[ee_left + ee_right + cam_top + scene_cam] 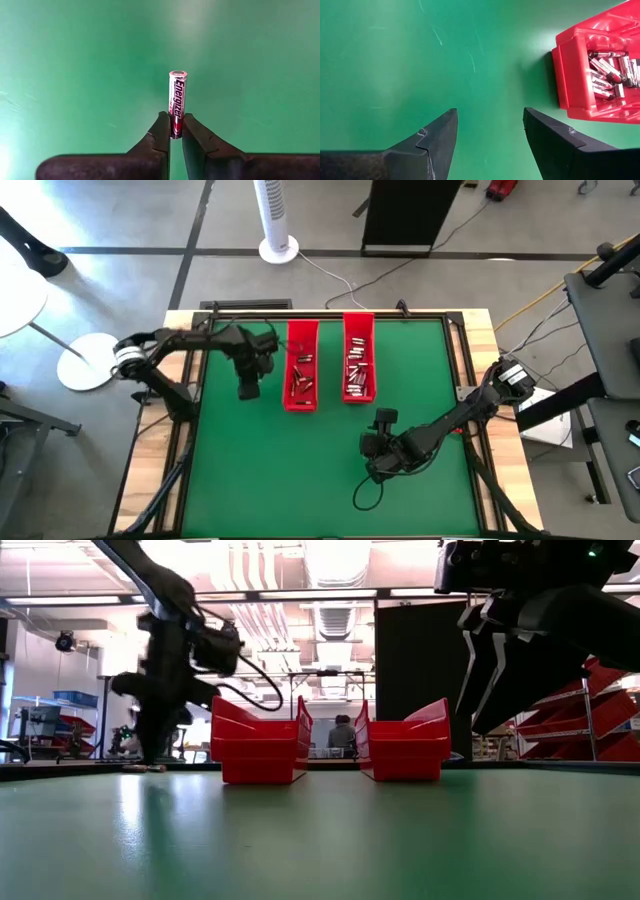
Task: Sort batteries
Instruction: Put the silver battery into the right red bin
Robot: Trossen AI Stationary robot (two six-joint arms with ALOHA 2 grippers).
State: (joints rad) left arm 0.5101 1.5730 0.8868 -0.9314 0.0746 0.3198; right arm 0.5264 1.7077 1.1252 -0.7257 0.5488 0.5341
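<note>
My left gripper [176, 120] stands low over the green mat, left of the left red tray [300, 392], and is shut on one silver-and-red battery [177, 95]. In the low view other batteries show at mat level near the mat's far left. Both the left tray and the right red tray [358, 394] hold several small batteries [607, 70]. My right gripper [490, 117] is open and hangs above the mat just near of the right tray [575, 60], touching nothing. My left gripper pinches the battery between its two fingertips [161, 131] at one end [176, 131], coming from above and pointing down. The fingers lie across the battery. The battery is held clear of the mat.
The two red trays stand side by side at the mat's far middle. Open green mat [280, 470] spreads over the near half and the left. A cable loop [368, 495] hangs near my right arm. A white fan stands beyond the table's far edge.
</note>
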